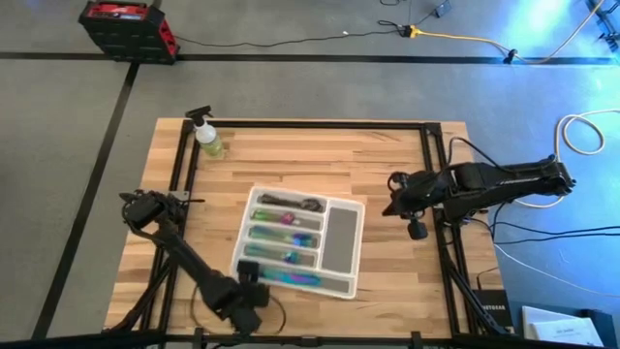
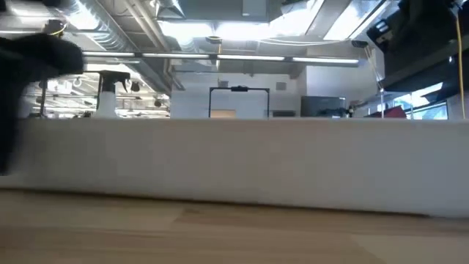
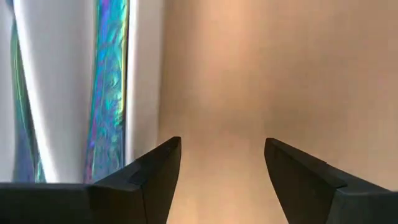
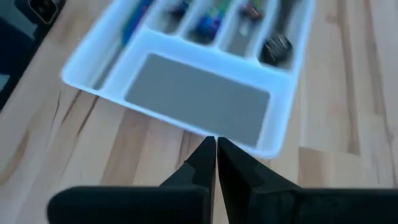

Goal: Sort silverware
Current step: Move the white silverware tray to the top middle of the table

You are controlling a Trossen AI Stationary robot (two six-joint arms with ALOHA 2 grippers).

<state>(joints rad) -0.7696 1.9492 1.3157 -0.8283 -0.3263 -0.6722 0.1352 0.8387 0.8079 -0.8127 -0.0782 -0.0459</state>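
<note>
The white-grey tray [image 1: 342,288] lies mid-table with iridescent silverware [image 1: 288,257] in its narrow compartments and dark pieces [image 1: 291,204] in the farthest one. The wide grey compartment [image 4: 199,102] holds nothing. My left gripper [image 1: 254,272] hovers open at the tray's near left corner. In the left wrist view its fingers [image 3: 222,146] stand over bare wood, beside the tray's rim [image 3: 144,81] and an iridescent piece [image 3: 109,87], with nothing between them. My right gripper [image 1: 390,206] is shut and empty, raised off the tray's right end [image 4: 216,142].
A yellow-green spray bottle [image 1: 207,139] stands at the table's far left corner. A black frame [image 1: 431,174] runs along the table's sides. In the low view the tray's white wall [image 2: 234,161] fills the middle. Bare wood lies to the right of the tray.
</note>
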